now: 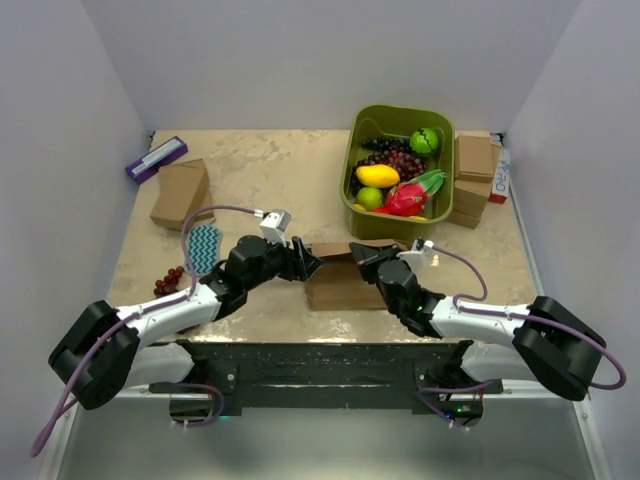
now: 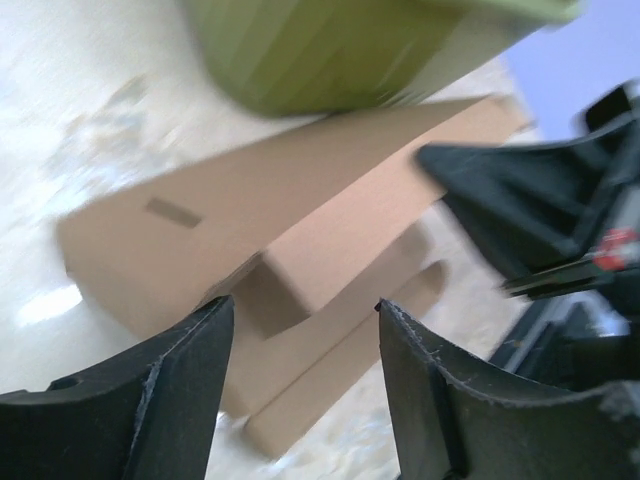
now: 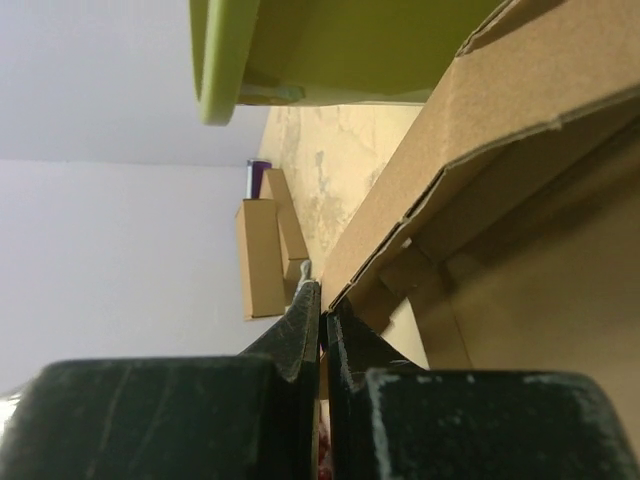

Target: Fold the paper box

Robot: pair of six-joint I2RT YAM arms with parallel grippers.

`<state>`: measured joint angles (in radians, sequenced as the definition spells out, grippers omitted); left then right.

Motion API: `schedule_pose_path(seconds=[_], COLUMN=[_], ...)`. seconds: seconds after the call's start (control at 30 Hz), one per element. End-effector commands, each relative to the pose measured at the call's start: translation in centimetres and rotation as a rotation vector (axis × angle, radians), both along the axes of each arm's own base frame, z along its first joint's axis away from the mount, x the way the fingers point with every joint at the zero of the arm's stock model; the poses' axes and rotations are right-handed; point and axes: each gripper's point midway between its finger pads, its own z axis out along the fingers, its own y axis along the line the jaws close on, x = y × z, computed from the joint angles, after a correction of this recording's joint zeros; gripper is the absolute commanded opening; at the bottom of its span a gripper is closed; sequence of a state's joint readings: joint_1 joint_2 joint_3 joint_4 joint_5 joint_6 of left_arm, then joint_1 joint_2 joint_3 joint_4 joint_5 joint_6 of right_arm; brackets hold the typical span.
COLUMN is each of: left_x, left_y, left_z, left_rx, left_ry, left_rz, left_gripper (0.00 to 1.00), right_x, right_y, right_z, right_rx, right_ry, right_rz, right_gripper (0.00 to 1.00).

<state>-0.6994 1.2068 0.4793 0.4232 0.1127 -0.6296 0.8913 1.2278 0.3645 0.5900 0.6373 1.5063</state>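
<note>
The paper box [image 1: 338, 283] is a flat brown cardboard mailer lying on the table between my two grippers, just in front of the green bin [image 1: 400, 172]. In the left wrist view the paper box [image 2: 300, 230] has one panel raised off its base. My left gripper [image 1: 306, 262] [image 2: 305, 312] is open at the box's left end, its fingers on either side of the near corner without touching it. My right gripper [image 1: 366, 257] [image 3: 322, 300] is shut on the thin edge of the box's raised panel [image 3: 480, 110] near the middle of its length. The right gripper [image 2: 520, 205] also shows in the left wrist view.
The green bin [image 2: 340, 50] holds toy fruit. Small chunky cardboard boxes stand at the back left [image 1: 181, 192] and back right [image 1: 475, 170]. A purple box [image 1: 156, 158], a teal patterned pad [image 1: 205, 247] and dark grapes [image 1: 170, 280] lie on the left. White walls enclose the table.
</note>
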Motion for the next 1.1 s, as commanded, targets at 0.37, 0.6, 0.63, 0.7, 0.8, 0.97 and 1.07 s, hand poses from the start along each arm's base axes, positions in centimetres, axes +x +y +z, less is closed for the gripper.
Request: schedule_pose_path(seconds=[0.37,0.6,0.63,0.7,0.8,0.97,1.07], left_x=[3.0,3.6,4.0,4.6,5.8,7.3,8.2], left_y=[4.8,5.9,6.4,6.6,7.4,7.6,7.4], left_z=[-2.3,-2.1,-2.0,-1.6,-1.3,-0.9,-0.4], left_rx=[0.312,0.306,0.326,0.348,0.407,0.449,0.457], left_ry=[-0.086,-0.106,-0.117,-0.140,-0.165,-0.202,-0.234], left_rz=[0.175,0.251,0.280,0.293,0.347,0.369,0.380], left_gripper=[0.69,0.61,0.57,0.54,0.48,0.47,0.46], right_x=[0.1,0.3,0.3,0.2,0.2,0.1,0.1], right_y=[-1.2,-0.9,-0.8,-0.7,-0.8,-0.9,-0.7], right_z=[-2.3,-2.1,-2.1,-2.1,-2.2,-2.4,-2.4], right_rx=[-0.109,-0.103,-0.100,-0.103,-0.106,-0.116,-0.118], right_ry=[0.054,0.053,0.052,0.051,0.052,0.058,0.058], right_rz=[-0.045,-0.040,-0.037,-0.031,-0.029,-0.032,-0.022], right_gripper=[0.00,0.00,0.00,0.00,0.00,0.00,0.00])
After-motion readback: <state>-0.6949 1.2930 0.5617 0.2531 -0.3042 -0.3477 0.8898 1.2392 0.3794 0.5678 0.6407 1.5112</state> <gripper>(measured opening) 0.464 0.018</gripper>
